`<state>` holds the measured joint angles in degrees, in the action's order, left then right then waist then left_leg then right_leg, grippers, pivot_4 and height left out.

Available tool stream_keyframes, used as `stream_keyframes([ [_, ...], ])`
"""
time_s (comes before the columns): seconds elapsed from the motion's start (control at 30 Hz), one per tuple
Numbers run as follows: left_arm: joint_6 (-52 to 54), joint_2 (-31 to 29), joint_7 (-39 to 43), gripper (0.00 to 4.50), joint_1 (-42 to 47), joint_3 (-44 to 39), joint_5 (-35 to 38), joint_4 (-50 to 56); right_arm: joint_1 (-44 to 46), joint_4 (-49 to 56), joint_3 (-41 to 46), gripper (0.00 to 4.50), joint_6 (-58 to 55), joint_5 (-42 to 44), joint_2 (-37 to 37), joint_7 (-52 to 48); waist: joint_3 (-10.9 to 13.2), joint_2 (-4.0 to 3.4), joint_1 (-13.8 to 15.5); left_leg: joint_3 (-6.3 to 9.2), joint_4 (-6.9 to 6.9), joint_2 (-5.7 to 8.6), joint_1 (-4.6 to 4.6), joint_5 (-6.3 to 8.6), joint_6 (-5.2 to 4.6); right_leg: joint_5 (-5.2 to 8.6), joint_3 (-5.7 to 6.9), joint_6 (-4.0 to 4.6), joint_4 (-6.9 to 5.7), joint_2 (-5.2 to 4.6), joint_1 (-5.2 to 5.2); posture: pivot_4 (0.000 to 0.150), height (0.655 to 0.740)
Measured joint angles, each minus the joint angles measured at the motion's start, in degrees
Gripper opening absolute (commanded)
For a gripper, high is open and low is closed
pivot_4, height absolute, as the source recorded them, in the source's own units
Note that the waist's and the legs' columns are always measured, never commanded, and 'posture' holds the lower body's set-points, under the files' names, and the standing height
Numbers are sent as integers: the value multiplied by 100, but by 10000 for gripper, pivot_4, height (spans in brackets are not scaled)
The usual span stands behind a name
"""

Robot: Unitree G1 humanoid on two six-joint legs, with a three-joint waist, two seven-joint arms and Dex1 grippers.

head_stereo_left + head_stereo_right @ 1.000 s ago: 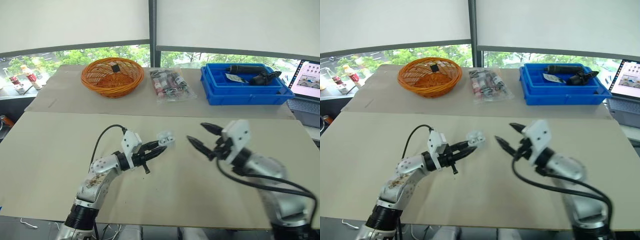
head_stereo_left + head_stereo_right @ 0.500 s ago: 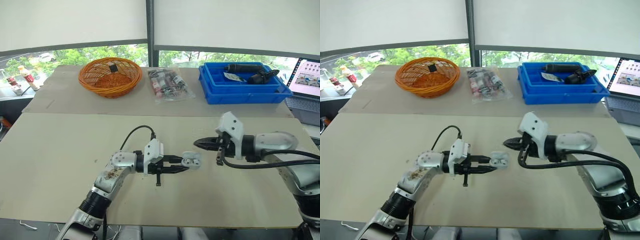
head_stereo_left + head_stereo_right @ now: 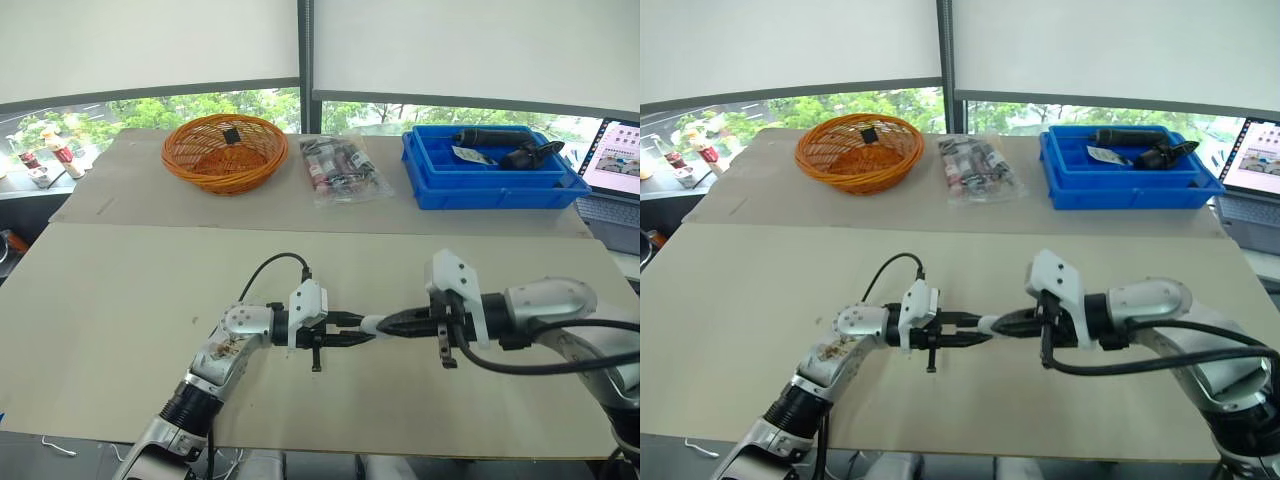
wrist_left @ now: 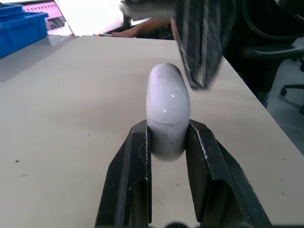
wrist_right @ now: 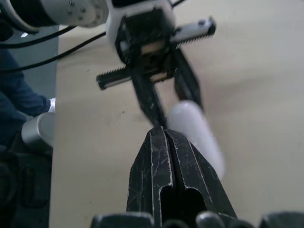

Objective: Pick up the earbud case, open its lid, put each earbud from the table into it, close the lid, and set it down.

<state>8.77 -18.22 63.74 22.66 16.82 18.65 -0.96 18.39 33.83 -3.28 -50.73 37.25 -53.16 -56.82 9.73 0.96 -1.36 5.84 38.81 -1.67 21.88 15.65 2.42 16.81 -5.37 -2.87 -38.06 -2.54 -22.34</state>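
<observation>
The white earbud case (image 4: pixel 166 107) is pinched at its lower half between the two black fingers of my left gripper (image 3: pixel 362 333), held a little above the middle of the table (image 3: pixel 120 300). A seam runs across the case and its rounded lid points right. My right gripper (image 3: pixel 388 325) is shut with nothing between its fingers. It reaches in from the right, and its tip meets the free end of the case (image 3: pixel 372 324). In the right wrist view the shut fingertips (image 5: pixel 159 129) sit just beside the case (image 5: pixel 194 128), facing the left gripper.
At the back of the table stand an orange wicker basket (image 3: pixel 224 150), a clear bag of small packets (image 3: pixel 340 168) and a blue bin (image 3: pixel 490 170) with dark tools. A laptop (image 3: pixel 615 160) sits at the far right. The table's front edge runs close below both arms.
My right gripper has gone from open to shut and moved toward the front of the table until its tip reached the case. The left gripper carried the case right toward the table's middle, then held still.
</observation>
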Motion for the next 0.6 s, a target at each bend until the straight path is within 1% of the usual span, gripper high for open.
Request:
stream_keyframes([
  [0.13,859,-9,-94,5071,98,-49,262,15,-201,136,237,0,8,1,-38,154,0,0,13,1,0,0,-2,0,0,0,1,0,-2,1,0,1500,7136],
  [0.27,2437,-159,-213,5071,474,-7,532,-16,-626,300,679,0,336,-190,3,493,0,1,37,3,0,1,1,0,0,1,4,-2,-2,1,0,1500,7136],
  [0.3,2911,-96,-306,5071,688,-10,607,-167,-806,360,749,0,438,-260,33,589,1,2,64,5,2,2,4,0,0,2,7,-3,-2,1,1,1500,7136],
  [0.37,3410,46,-469,5071,1019,-27,625,-507,-1061,490,788,0,543,-341,75,706,1,3,75,7,6,4,7,0,0,2,9,-4,-1,0,2,1500,7136],
  [0.43,3774,139,-567,5071,1315,-53,622,-869,-1279,609,796,0,632,-424,89,779,2,3,59,9,7,7,9,0,0,3,8,-6,0,-2,1,1500,7136],
  [0.57,3987,261,-552,5071,1604,-17,588,-1340,-1443,687,830,0,671,-462,92,929,2,3,4,10,2,6,3,-1,0,3,6,-4,-3,2,-1,1500,7136],
  [0.6,3982,253,-536,10071,1632,6,554,-1415,-1465,698,830,0,672,-464,92,949,2,3,-1,10,2,5,2,-1,0,2,6,-4,-4,2,-1,1500,7136],
])
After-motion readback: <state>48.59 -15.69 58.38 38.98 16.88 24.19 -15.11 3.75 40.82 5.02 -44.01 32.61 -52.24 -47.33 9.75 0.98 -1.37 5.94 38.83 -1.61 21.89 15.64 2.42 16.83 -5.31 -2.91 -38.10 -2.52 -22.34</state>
